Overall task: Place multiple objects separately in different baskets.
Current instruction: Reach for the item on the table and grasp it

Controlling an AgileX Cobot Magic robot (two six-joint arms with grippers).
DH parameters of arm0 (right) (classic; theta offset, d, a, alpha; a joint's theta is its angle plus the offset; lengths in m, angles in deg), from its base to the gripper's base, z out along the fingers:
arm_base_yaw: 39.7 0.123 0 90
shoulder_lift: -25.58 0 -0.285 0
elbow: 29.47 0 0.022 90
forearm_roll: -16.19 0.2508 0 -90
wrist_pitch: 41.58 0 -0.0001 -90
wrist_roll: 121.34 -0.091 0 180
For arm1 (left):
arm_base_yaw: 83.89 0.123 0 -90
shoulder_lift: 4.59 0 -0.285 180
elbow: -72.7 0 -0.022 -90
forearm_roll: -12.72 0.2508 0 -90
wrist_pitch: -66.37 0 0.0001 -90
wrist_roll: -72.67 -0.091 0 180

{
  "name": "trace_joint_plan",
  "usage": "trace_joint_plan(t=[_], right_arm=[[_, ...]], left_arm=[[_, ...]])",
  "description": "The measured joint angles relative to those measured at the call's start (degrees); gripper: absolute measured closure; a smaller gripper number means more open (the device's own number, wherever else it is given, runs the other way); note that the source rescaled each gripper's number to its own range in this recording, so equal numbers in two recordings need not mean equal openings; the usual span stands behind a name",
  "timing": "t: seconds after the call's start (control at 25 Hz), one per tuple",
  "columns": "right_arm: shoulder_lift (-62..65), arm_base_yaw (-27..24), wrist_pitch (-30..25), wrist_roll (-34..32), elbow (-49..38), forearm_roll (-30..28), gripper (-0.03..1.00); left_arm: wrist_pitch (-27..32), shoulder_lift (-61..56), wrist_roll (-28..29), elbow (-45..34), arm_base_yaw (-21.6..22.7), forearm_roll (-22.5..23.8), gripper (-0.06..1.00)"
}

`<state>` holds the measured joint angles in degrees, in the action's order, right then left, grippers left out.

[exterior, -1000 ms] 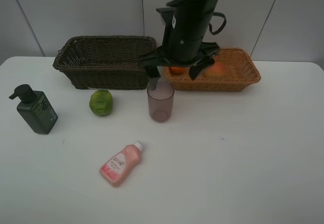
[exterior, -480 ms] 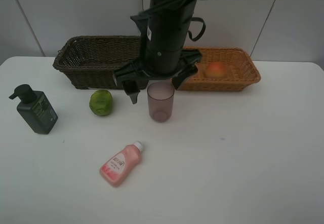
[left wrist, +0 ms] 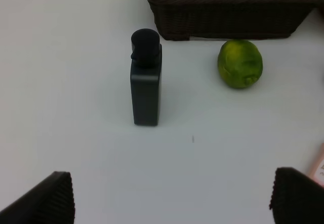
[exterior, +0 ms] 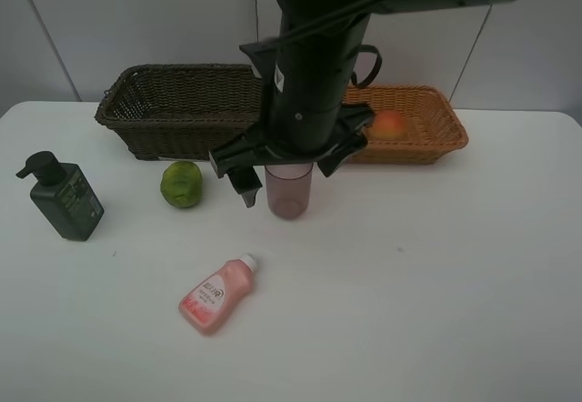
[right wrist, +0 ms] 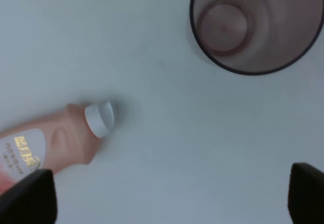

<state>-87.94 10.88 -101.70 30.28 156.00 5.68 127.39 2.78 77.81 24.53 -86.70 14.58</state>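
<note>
Objects, four loose on the white tabletop (exterior: 436, 284):
- dark green pump bottle (exterior: 62, 197), upright, near the left edge.
- bumpy green citrus (exterior: 182, 184), just in front of the dark brown basket (exterior: 182, 102); contact between them not clear.
- mauve cup (exterior: 289, 195), upright and mouth up, mid-table toward the back edge, in front of where the two baskets meet.
- pink white-capped bottle (exterior: 216, 294), lying on its side nearer the front edge, left of centre, cap end turned toward the cup; well apart from it.

Baskets stand side by side along the back edge, the dark brown one toward the back-left corner and the light tan basket (exterior: 427, 134) toward the back-right. Peach (exterior: 389, 125) lies inside the tan basket. That basket's left end is hidden behind the arm.

Right arm (exterior: 314, 75), black, reaches in from the back across the middle. Right gripper (exterior: 286, 176) hangs over the cup and covers its rim in the high view. Its wrist camera looks straight down into the cup. Jaws are spread wide and hold nothing, with only bare tabletop between them. The pink bottle's cap end is also in sight there.

Left gripper (left wrist: 172, 198) is not seen from the high camera. Its wrist view shows the jaws far apart with nothing between them, above bare tabletop. The pump bottle, citrus and the dark basket's front wall lie ahead.
</note>
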Motion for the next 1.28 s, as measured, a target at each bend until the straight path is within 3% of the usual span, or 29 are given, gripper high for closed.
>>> trace_joint_plan(t=[0.4,0.96,1.08,1.28], right_arm=[[9.7,-4.8,4.6,-2.0,-14.2,1.9,0.0],[46.4,-35.8,1.8,0.4,-32.4,2.4,0.0],[55.6,-39.1,-1.0,2.1,-32.8,2.2,0.0],[70.1,-40.0,-5.3,3.0,-32.8,0.3,0.0]], left_arm=[[0.0,0.0,0.0,0.0,0.0,0.0,-0.06],[0.0,0.0,0.0,0.0,0.0,0.0,-0.06],[0.0,0.0,0.0,0.0,0.0,0.0,-0.06],[0.0,0.0,0.0,0.0,0.0,0.0,-0.06]])
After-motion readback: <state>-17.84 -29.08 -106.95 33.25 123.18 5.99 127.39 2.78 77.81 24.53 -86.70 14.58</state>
